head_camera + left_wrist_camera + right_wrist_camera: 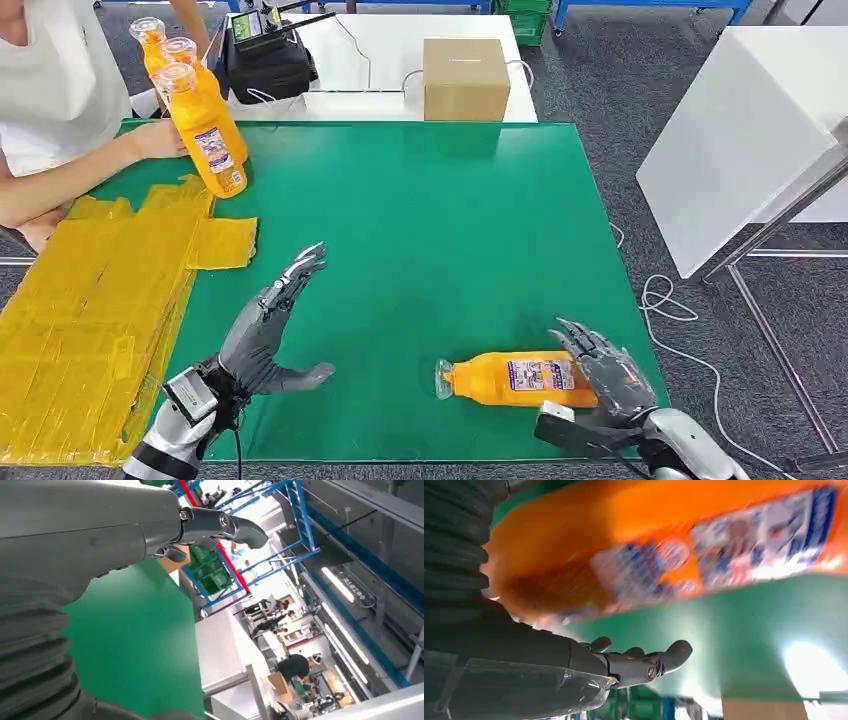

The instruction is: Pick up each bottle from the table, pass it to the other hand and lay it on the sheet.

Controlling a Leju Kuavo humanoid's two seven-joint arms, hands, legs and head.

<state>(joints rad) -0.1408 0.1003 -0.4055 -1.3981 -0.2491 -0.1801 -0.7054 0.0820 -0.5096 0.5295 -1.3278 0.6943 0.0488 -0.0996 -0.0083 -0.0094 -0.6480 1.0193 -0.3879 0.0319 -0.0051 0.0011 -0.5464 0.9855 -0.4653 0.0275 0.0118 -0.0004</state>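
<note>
An orange bottle [515,380] lies on its side on the green table [450,230] near the front edge, cap pointing left. My right hand [602,375] sits at its base end, fingers spread along the far side and thumb on the near side. In the right wrist view the bottle [664,545] is close and blurred, and green table shows between it and the thumb [649,665]. My left hand [265,335] hovers open to the bottle's left, palm toward it and holding nothing; its thumb [235,525] is stretched out. The yellow sheet [100,300] covers the table's left side.
Three more orange bottles [205,130] stand at the far left corner, where a person's hand [160,140] steadies them. A cardboard box [465,78] and a black device [265,60] sit on the white table behind. Another white table [750,130] stands to the right.
</note>
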